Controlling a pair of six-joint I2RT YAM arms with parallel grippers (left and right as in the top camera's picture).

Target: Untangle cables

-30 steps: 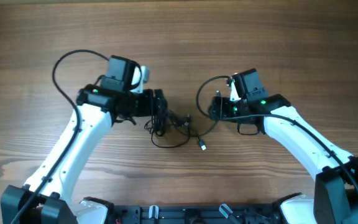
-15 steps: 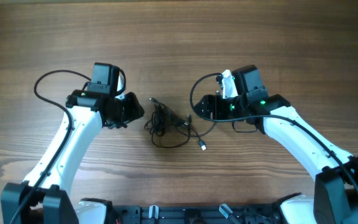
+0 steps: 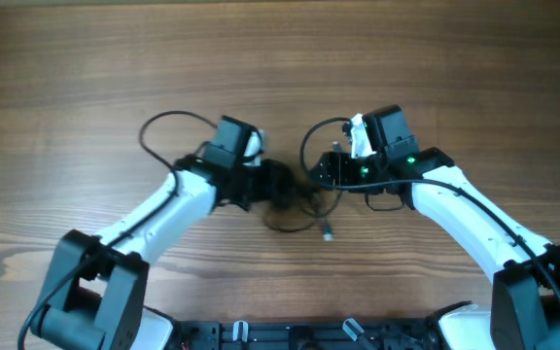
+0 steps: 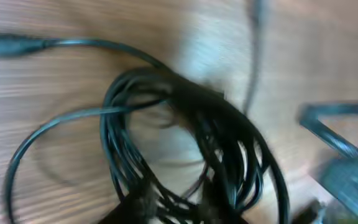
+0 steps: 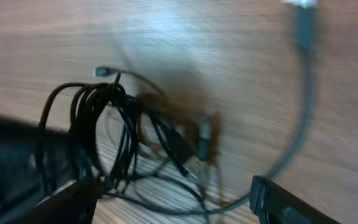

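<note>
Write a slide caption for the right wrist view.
Right gripper, open, poised over tangled black cables on the wooden table.

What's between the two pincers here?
Only the tangled cables lie between left pincer and right pincer, per the overhead view.

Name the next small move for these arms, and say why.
Probably open the left gripper wider over the cables. It sits right on the knotted loops, though blur hides whether it grips. The right gripper hangs open beside them, and a loose plug end lies free to pull afterwards.
</note>
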